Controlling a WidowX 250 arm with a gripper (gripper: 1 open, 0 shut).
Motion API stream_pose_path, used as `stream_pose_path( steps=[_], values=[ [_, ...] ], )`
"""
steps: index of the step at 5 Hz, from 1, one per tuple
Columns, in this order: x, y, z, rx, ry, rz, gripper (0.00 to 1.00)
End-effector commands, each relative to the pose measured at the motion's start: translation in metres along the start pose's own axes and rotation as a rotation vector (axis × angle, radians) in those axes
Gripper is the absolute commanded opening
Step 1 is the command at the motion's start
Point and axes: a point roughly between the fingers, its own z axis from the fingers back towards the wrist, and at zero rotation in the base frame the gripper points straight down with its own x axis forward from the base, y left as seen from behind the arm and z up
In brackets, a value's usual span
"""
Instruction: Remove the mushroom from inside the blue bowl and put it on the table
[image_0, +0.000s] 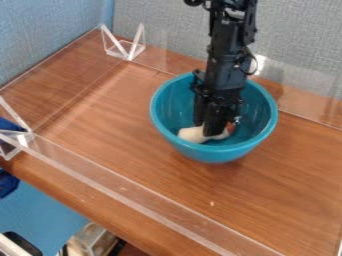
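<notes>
The blue bowl (170, 122) stands on the table (94, 110), right of centre. My black gripper (214, 128) reaches almost straight down into it. Its fingers are closed around the mushroom (197, 133), low inside the bowl. The cream stem sticks out to the left of the fingers, and a bit of orange-brown cap shows on their right. The fingertips hide the middle of the mushroom.
Low clear acrylic walls (120, 185) edge the tabletop at the front, left and back. Two clear triangular brackets (124, 44) stand along the left side. A grey wall rises behind.
</notes>
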Motion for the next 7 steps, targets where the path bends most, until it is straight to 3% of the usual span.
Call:
stream_pose_path(
  steps=[1,7],
  values=[
    [-0.004,0.003,0.025,0.035,-0.063,0.016,0.00],
    [-0.012,-0.006,0.047,0.064,-0.096,0.049,0.00]
  ],
)
